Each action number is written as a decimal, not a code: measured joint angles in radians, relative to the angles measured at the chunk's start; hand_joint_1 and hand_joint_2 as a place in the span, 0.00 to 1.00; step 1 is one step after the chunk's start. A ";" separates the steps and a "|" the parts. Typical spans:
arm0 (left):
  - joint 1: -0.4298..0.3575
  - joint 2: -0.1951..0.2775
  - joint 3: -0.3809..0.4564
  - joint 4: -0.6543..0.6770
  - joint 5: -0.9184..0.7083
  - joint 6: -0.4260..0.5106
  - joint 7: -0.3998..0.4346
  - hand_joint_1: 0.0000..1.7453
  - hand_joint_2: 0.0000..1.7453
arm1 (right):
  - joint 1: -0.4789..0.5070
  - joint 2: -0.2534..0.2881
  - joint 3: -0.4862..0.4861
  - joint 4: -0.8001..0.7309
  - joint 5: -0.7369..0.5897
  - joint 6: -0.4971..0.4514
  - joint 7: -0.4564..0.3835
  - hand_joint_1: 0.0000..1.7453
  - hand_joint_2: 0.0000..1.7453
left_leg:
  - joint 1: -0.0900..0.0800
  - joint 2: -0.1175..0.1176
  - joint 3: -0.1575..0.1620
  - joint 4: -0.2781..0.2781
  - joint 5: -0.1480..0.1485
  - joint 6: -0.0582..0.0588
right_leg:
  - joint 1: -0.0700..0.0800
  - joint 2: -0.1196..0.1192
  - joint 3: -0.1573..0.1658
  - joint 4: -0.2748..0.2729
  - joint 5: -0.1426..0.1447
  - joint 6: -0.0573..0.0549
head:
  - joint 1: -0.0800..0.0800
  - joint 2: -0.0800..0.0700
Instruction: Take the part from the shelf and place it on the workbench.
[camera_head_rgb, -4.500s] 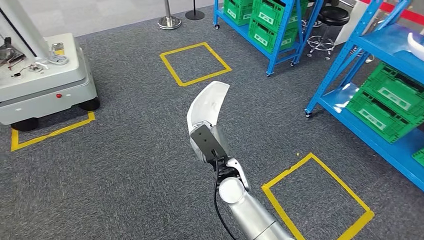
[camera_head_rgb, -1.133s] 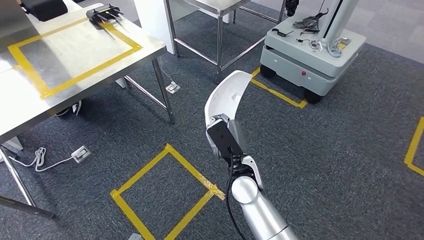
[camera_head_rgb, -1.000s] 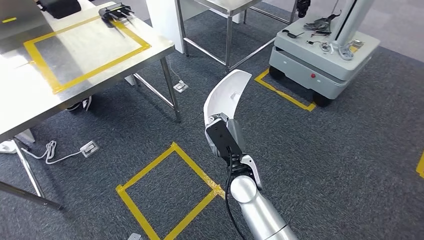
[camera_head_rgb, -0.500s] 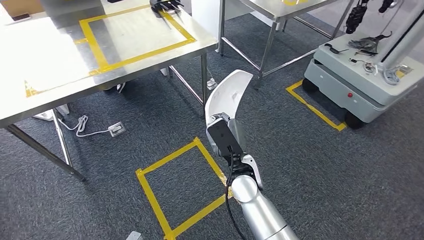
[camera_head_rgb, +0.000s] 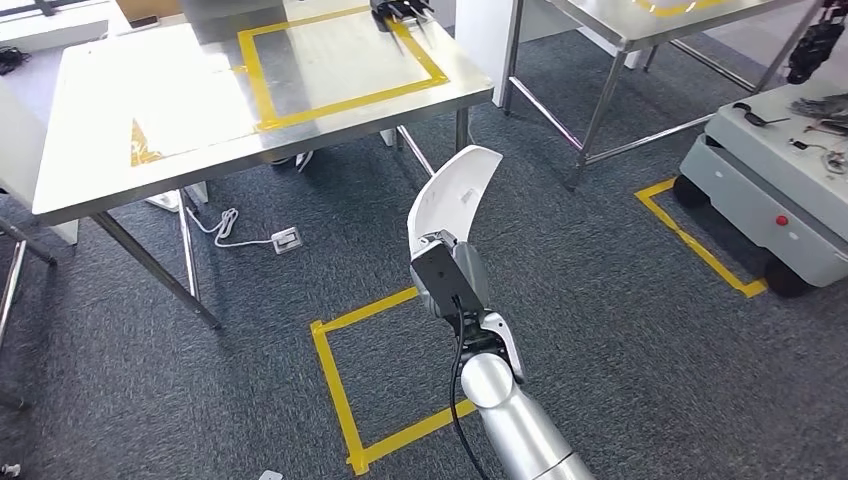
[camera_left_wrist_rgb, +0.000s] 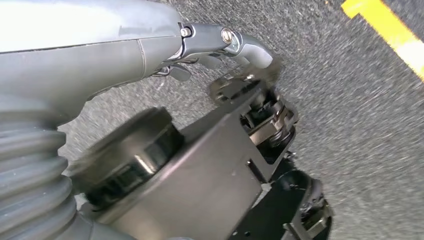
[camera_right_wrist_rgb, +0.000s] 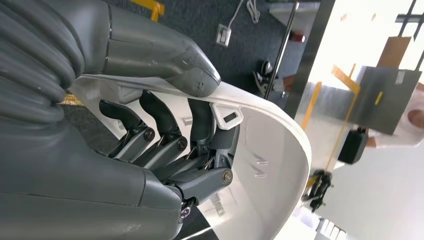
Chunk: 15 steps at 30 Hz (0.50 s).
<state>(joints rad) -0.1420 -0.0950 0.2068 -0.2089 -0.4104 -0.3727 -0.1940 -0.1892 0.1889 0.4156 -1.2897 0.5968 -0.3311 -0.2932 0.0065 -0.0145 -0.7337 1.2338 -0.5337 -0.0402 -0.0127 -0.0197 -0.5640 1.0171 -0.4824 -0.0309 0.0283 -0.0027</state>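
The whole head view has swung since 4.5 s ago: blue shelving with green crates then, now the steel workbench (camera_head_rgb: 170, 140) fills the upper left, so the robot has turned and walked away from the shelf; over the last second the bench has slid steadily rightward in frame, which is camera motion, not movement of the bench. On its top a yellow tape rectangle (camera_head_rgb: 262, 100) marks what is probably the drop zone, with a small dark tool (camera_head_rgb: 398, 10) lying at its far edge. A wheeled grey cart (camera_head_rgb: 790, 200) stands at right, well apart. On the carpet just ahead lies a yellow floor square (camera_head_rgb: 335, 385), likely the standing mark. The white curved part (camera_head_rgb: 452, 195) is carried in the right hand (camera_right_wrist_rgb: 165, 150), thumb over the outer face and fingers (camera_right_wrist_rgb: 150, 127) curled against the inner one, a firm grasp unchanged across the frames. The part hangs over the floor, near the bench corner but not yet above it. The left hand (camera_left_wrist_rgb: 215, 47) hangs toward the carpet, fingers curled in with nothing in them. Judgement: transport nearly complete; approach and placing remain.
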 joint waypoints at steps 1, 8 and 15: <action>0.001 0.000 0.000 0.000 0.001 0.000 0.000 0.00 1.00 | 0.001 0.000 0.000 0.000 0.000 0.000 0.000 1.00 1.00 | 0.000 0.005 -0.018 0.047 -0.016 -0.002 | 0.001 -0.015 -0.001 0.000 0.000 0.000 | 0.000 0.000; 0.002 0.000 0.000 0.000 0.007 0.000 -0.001 0.00 1.00 | -0.003 0.000 -0.002 0.000 0.000 0.001 0.000 1.00 1.00 | -0.014 0.088 0.127 -0.199 0.077 0.026 | 0.014 -0.096 -0.002 0.015 -0.015 0.016 | 0.001 0.000; 0.006 -0.002 0.000 0.000 0.007 0.000 0.000 0.00 1.00 | -0.005 -0.001 -0.004 0.000 0.001 0.002 0.000 1.00 1.00 | -0.001 0.004 0.120 -0.207 0.092 0.059 | 0.005 0.009 -0.078 0.207 -0.128 0.049 | 0.008 0.000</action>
<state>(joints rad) -0.1359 -0.0968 0.2071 -0.2087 -0.4037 -0.3727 -0.1942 -0.1941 0.1883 0.4118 -1.2895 0.5976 -0.3296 -0.2928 0.0052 -0.0109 -0.6137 1.0268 -0.4418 0.0189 -0.0073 -0.0110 -0.6421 1.2236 -0.6106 0.0184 0.0363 -0.0027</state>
